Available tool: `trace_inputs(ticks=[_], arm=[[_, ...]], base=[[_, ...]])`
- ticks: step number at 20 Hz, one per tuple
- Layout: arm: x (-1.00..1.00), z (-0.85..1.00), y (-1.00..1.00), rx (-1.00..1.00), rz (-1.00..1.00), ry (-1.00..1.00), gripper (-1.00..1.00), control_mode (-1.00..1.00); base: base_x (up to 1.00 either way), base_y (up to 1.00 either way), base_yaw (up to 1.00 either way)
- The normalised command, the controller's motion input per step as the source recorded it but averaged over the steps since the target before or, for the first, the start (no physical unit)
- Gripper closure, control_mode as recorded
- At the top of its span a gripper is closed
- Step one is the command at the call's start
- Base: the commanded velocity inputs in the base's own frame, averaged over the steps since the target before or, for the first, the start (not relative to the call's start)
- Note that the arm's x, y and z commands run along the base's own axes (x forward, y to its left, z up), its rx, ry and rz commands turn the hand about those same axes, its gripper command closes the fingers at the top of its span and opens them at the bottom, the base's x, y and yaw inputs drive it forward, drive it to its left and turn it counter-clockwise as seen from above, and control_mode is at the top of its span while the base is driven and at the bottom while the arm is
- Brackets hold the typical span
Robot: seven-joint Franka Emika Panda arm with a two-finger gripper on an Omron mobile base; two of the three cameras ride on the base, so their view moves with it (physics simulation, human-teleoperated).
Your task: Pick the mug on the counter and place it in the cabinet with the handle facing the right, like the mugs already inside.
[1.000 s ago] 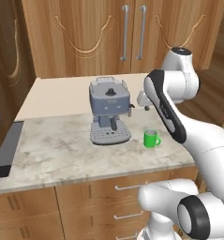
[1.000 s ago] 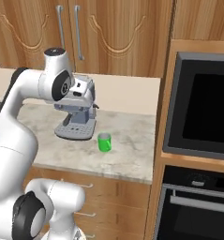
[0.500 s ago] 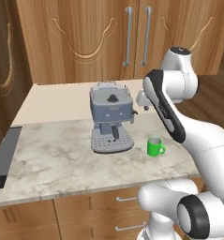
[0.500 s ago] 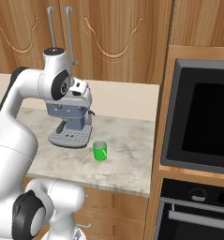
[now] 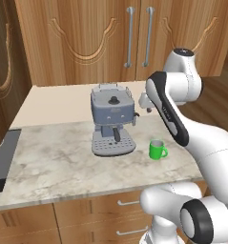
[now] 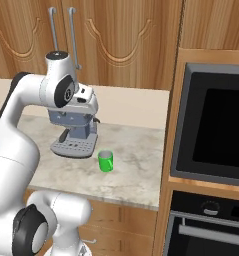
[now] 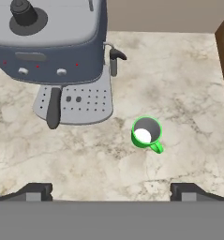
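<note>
The mug [image 5: 156,149] stood upright on the table [image 5: 53,167] in the left base view, just right of the grey coffee machine [image 5: 112,119] and apart from it, its handle turned right and toward the near edge. In the right base view the mug [image 6: 105,161] sat near the machine's [image 6: 75,131] right front corner, with the built-in oven [image 6: 211,130] well off to the right. In the hand view the claw [image 7: 111,192] hung above the table [image 7: 188,84] with its tips spread wide, holding nothing, and the mug [image 7: 145,133] lay between them, farther off.

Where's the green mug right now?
The mug stands upright on the counter, just right of the coffee machine in both base views, untouched, handle to its right.
</note>
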Motion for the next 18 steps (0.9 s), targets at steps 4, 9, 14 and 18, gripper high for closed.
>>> trace_inputs(ticks=[4, 9, 14, 18], arm=[[0.00, 0.00, 0.00, 0.00, 0.00, 0.00, -1.00, 1.00], [0.00, 0.00, 0.00, 0.00, 0.00, 0.00, -1.00, -1.00], [-0.15, -0.33, -0.16, 0.03, 0.00, -0.01, -1.00, -1.00], [-0.35, -0.77, -0.30, 0.12, 0.03, -0.11, -1.00, -1.00]], base=[[0.00, 0.00, 0.00], [0.00, 0.00, 0.00], [0.00, 0.00, 0.00], [0.00, 0.00, 0.00]])
